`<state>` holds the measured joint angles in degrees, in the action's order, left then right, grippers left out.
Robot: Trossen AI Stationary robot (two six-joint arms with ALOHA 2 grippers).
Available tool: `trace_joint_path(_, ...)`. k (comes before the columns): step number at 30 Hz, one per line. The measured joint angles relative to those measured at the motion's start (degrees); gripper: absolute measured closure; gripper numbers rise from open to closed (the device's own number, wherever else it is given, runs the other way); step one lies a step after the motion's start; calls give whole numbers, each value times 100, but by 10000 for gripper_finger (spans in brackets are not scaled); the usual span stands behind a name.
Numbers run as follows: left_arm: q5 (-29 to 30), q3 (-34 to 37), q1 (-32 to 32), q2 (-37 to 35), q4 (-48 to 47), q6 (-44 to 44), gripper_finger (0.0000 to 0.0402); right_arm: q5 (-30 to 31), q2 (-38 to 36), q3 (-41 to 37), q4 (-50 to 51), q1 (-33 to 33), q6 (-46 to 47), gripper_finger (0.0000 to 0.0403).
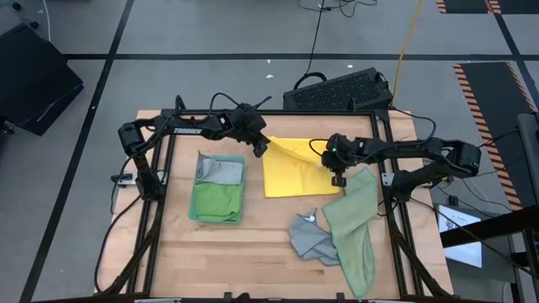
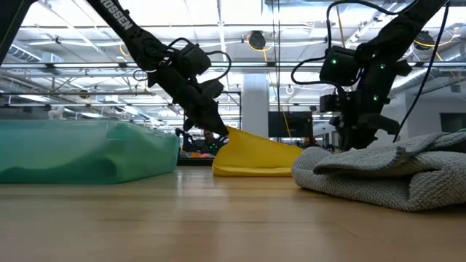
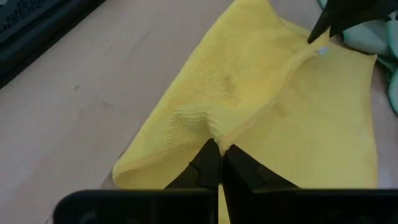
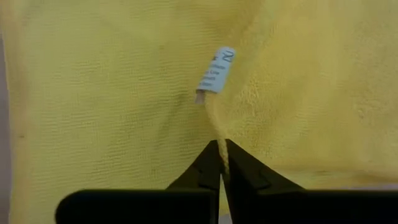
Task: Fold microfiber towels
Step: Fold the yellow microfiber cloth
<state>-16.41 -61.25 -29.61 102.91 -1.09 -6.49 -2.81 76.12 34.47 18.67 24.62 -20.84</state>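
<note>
A yellow towel (image 1: pixel 295 172) lies on the table's middle with its far edge lifted; it also shows in the low view (image 2: pixel 255 156). My left gripper (image 1: pixel 260 146) is shut on its far left corner. My right gripper (image 1: pixel 338 177) is shut on its far right corner, next to a small blue tag (image 4: pixel 216 70). A teal bin (image 1: pixel 200 206) to the left holds a folded grey towel (image 1: pixel 221 171) and a bright green towel (image 1: pixel 217 200). A crumpled grey towel (image 1: pixel 310 240) and a pale sage towel (image 1: pixel 354 227) lie at the near right. My left gripper pinches the yellow towel's far left corner (image 3: pixel 217 132) between its two fingers, slanting down from the far left. The corner is lifted (image 2: pixel 231 133); the cloth slopes down from it onto the table. My right gripper pinches the towel's far right corner edge (image 4: pixel 219 149) between its two fingers, just by the tag, pointing down from above. The rest of the towel lies on the table below.
A black speaker-like box lies beyond the table's far edge. The sage towel hangs over the near right of the table beside the right arm. Bare wood (image 1: pixel 244 252) shows along the near side.
</note>
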Motion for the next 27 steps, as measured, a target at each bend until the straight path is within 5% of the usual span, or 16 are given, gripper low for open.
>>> trace_joint_path(8, -831, 7, 150, -74, -187, -528, 395, 246, -378, 1266, 1675, 144, 354, 401)
trace_joint_path(12, -1045, 7, 357, -72, -205, -571, 389, -296, -451, 1645, 2242, 315, 258, 401)
trace_joint_path(20, -925, 1, 745, -312, -1122, -515, 391, -1598, -445, 1756, 2789, 553, 539, 401)
trace_joint_path(27, -757, 2, 970, -365, -1592, -590, 393, -1711, -442, 1416, 2682, 581, 631, 401)
